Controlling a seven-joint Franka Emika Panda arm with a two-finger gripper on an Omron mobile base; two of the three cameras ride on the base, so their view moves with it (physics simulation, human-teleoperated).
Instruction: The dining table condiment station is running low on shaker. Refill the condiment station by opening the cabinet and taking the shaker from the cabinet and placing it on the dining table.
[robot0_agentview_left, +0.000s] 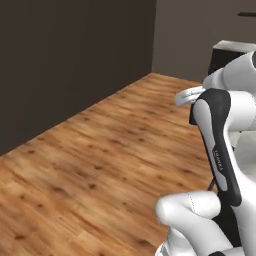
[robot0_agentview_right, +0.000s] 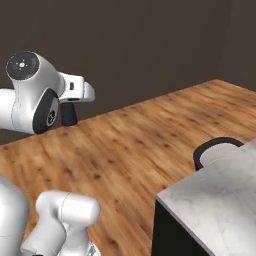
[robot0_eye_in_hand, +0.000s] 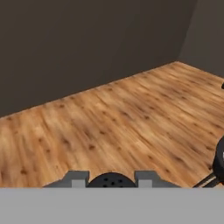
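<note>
The shaker (robot0_eye_in_hand: 111, 180) sat low in the hand view as a dark, rounded cap dotted with small holes, wedged between the two grey fingers (robot0_eye_in_hand: 78, 178). The fingers were drawn in close on either side of it, so they appeared to be gripping it by its upper part; its body lay below the edge of the view and could not be seen. Judging by its small cap, it was probably light and rigid, with smooth sides that could slip under a loose pinch. A firm hold across the narrow body, kept upright so nothing spilled from the holes, would suit it best. The arm (robot0_agentview_right: 35, 95) was folded high, its large round joint up at the left of the right base view and the hand reaching forward, roughly level, over the bare wooden floor (robot0_agentview_left: 100, 150) towards the dark wall (robot0_eye_in_hand: 87, 39). The marble worktop (robot0_agentview_right: 220, 200) stood low at the right of that view, well apart from the hand, with the dark curved back of a chair (robot0_agentview_right: 210, 146) against its far edge. The shaker had not yet been set down on it.
</note>
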